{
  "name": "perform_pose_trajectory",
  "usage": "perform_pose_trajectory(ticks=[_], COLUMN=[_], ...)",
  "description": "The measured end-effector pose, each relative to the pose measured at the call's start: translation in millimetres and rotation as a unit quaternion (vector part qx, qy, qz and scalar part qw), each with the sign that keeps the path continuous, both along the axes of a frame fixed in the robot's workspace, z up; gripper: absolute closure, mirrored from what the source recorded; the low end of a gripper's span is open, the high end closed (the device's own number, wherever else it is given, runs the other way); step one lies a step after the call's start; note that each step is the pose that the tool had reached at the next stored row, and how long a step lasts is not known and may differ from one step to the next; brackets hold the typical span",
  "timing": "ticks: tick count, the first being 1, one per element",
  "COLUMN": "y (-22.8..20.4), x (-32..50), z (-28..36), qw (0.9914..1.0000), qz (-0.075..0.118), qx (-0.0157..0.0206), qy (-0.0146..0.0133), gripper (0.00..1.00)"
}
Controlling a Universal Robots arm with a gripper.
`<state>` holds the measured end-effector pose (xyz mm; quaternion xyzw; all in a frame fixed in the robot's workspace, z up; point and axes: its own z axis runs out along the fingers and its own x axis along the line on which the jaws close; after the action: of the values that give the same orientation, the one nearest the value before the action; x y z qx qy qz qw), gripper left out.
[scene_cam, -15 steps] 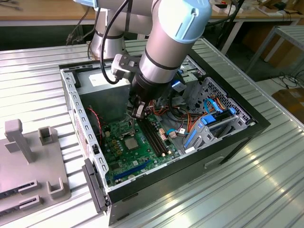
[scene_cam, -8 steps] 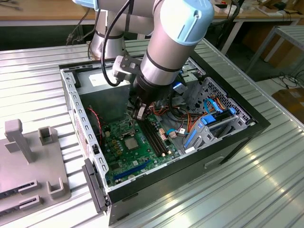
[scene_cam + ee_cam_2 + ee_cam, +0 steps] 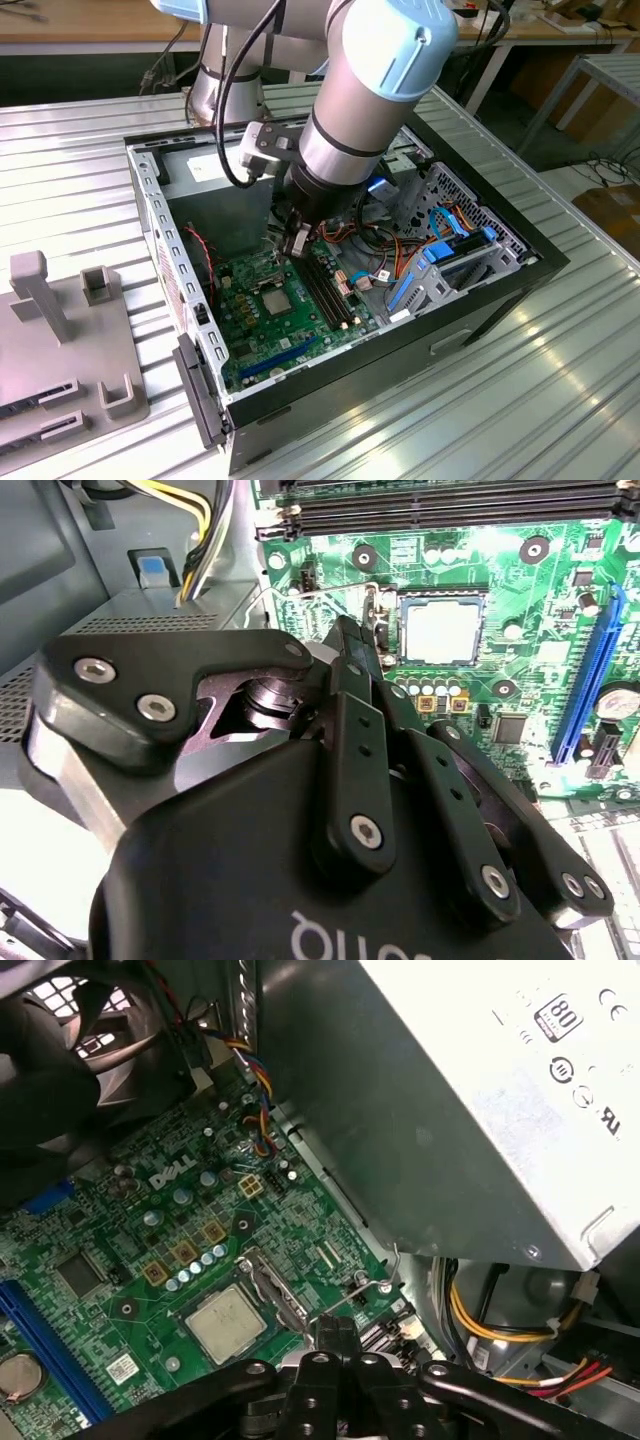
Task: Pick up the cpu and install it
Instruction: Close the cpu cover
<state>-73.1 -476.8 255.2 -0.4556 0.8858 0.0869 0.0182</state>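
Your gripper hangs inside the open computer case, low over the green motherboard. In both wrist views the two black fingers come together at their tips with no gap showing and nothing between them, so read the jaws as closed and empty. The first wrist view shows the same pinched tips.

The cpu already sits flat in its socket on the board, pale metal face up. It is just beyond the fingertips and slightly to one side of them, near but not touching. In the first wrist view the cpu lies close ahead of the tips, with the thin wire socket lever standing raised just beyond the tips, on the side away from the chip.

The exterior view gives you what the wrist cameras do not: the whole case on the ribbed metal table, the cpu just below the gripper, and a grey fixture well apart at the exterior view's left. The first wrist view alone shows the grey power supply and the black fan beyond the socket. The second wrist view shows the blue expansion slot and the dark memory slots past the chip.
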Motion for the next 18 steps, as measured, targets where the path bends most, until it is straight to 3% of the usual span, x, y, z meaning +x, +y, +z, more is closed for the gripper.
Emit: perform_pose_trajectory(ticks=[7, 8, 18], y=[-7.8, -11.3, -14.4], x=[0.0, -0.1, 0.0], z=[0.0, 0.0, 0.0], qw=[1.00000, 1.00000, 1.00000], qz=[0.001, 0.001, 0.001], qx=[0.0002, 0.0003, 0.0003], qy=[0.0000, 0.0000, 0.0000], gripper=[0.89, 0.89, 0.89])
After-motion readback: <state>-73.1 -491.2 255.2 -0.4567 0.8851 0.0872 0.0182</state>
